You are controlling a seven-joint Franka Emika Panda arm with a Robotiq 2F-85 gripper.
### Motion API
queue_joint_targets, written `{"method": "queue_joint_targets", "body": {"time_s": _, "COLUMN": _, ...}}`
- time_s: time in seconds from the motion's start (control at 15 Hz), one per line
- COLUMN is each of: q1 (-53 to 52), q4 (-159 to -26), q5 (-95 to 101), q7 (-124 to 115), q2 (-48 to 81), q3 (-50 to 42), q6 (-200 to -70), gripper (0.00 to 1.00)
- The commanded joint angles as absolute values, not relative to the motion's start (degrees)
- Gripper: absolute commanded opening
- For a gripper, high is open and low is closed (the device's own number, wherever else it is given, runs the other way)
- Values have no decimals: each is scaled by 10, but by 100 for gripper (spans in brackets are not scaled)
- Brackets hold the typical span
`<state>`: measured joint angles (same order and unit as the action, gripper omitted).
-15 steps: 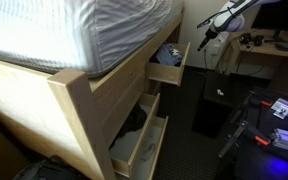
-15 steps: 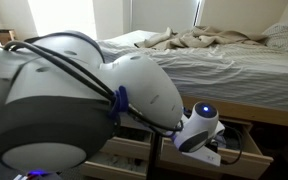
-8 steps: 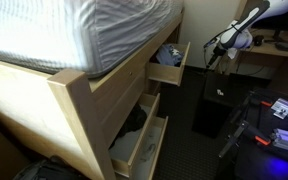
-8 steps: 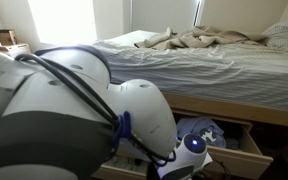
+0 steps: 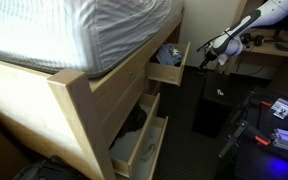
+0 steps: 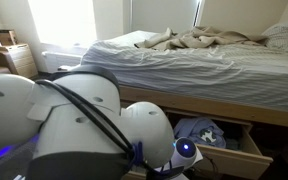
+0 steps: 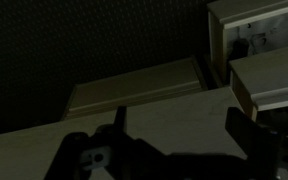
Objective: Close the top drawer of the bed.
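In an exterior view you see the gripper (image 5: 206,56) hanging just beside the front panel of the top drawer (image 5: 168,72). Whether it touches the panel cannot be told from there. The arm (image 5: 254,20) reaches in from above the dark desk (image 5: 276,50). That view also shows the drawer's place: pulled out from the side of the bed (image 5: 79,110), uppermost of three open drawers, above the one with dark clothing (image 5: 134,122). In the opposite exterior view the arm (image 6: 74,130) fills the foreground and hides the claw, but you look straight into the top drawer (image 6: 249,158), where a bluish cloth (image 6: 204,132) lies under the bed's (image 6: 274,115) wooden rail. The wrist view shows the gripper (image 7: 182,130) up close: its two dark fingers (image 7: 116,128) are spread apart with nothing between them, over dim pale wood panels (image 7: 134,95). The drawer points out away from the mattress, toward the desk, and its front panel runs lengthwise along the bed's side.
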<state>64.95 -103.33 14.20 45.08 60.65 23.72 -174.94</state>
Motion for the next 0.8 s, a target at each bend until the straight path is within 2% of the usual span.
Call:
{"method": "queue_joint_targets", "body": {"time_s": 0.0, "q1": 683, "q4": -1007, "q5": 152, "q7": 497, "q2": 655, "q3": 275, "q6": -1780, "gripper": 100}}
{"method": "queue_joint_targets", "body": {"time_s": 0.4, "q1": 760, "q4": -1019, "q5": 221, "q7": 525, "q2": 695, "q3": 339, "q6": -1879, "gripper": 100}}
{"method": "queue_joint_targets", "body": {"time_s": 0.53, "q1": 783, "q4": -1010, "q5": 254, "q7": 520, "q2": 707, "q3": 360, "q6": -1848, "gripper": 100}}
{"method": "queue_joint_targets", "body": {"time_s": 0.6, "q1": 751, "q4": -1012, "q5": 243, "q7": 491, "q2": 687, "q3": 330, "q6": -1856, "gripper": 100}}
{"method": "queue_joint_targets", "body": {"time_s": 0.73, "q1": 768, "q4": -1012, "q5": 255, "q7": 493, "q2": 696, "q3": 343, "q6": -1856, "gripper": 100}}
